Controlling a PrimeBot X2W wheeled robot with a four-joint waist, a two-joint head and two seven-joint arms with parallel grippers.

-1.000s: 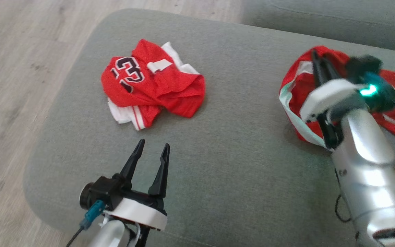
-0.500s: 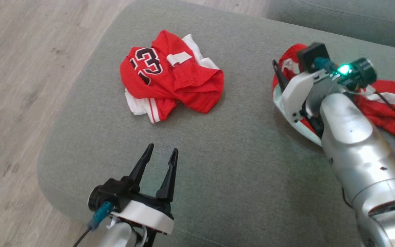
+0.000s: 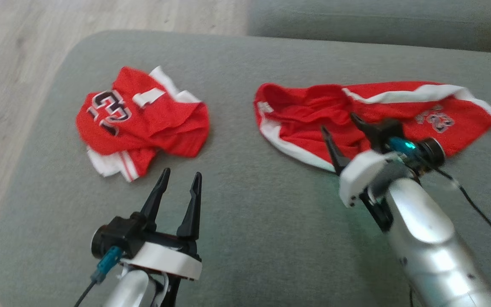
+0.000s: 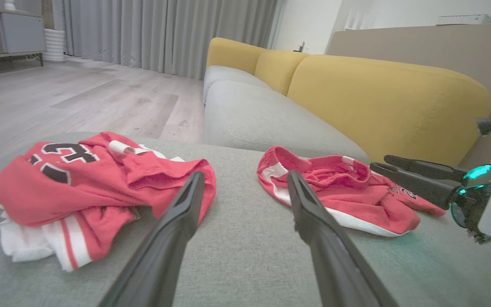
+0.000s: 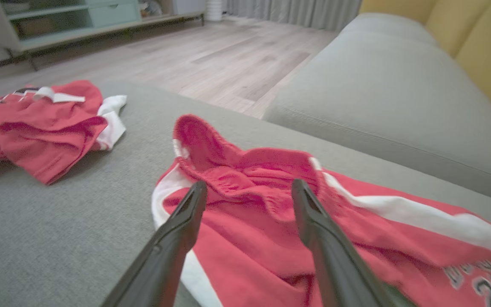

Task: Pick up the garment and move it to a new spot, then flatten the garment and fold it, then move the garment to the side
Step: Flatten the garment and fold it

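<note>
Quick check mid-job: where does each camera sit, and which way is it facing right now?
Head view: on the head, looking down at the grey cushion; left claw and right claw rise from below.
Left wrist view: low over the cushion, facing the yellow sofa back; own fingers, plus the right claw at right.
Right wrist view: just above the shorts, facing the wooden floor beyond; own fingers.
Shared: all three show shorts and jersey.

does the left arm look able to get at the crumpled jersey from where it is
Probably yes. The left gripper is open and points toward the jersey, with bare grey cushion between them and nothing in the way.
</note>
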